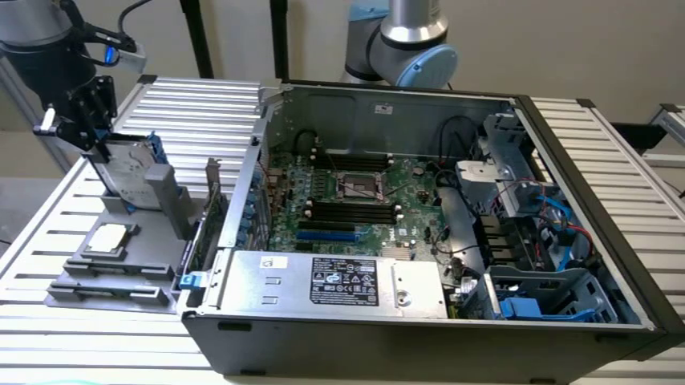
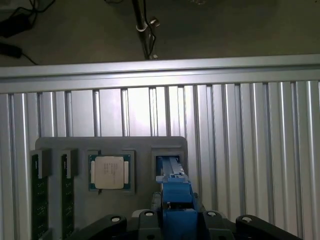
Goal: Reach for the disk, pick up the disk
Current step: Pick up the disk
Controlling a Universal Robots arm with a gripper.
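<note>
The bench [image 1: 599, 160] carries the computer case [image 1: 428, 341]; on the grey tray [image 1: 160, 234] beside the case the disk [image 1: 127, 172] stands upright in a slot. The pincer [image 1: 95, 138] sits at its top edge, reach seemingly done; whether it grips I cannot tell; lifting would need a straight rise; slot walls close, space above open.

A robotics lab: a slatted aluminium table [image 1: 631, 160] carries an opened desktop computer case [image 1: 428, 341] with its motherboard [image 1: 354, 192] exposed and a grey parts fixture [image 1: 118, 281], with an industrial robot arm [image 1: 412, 48] behind.
</note>
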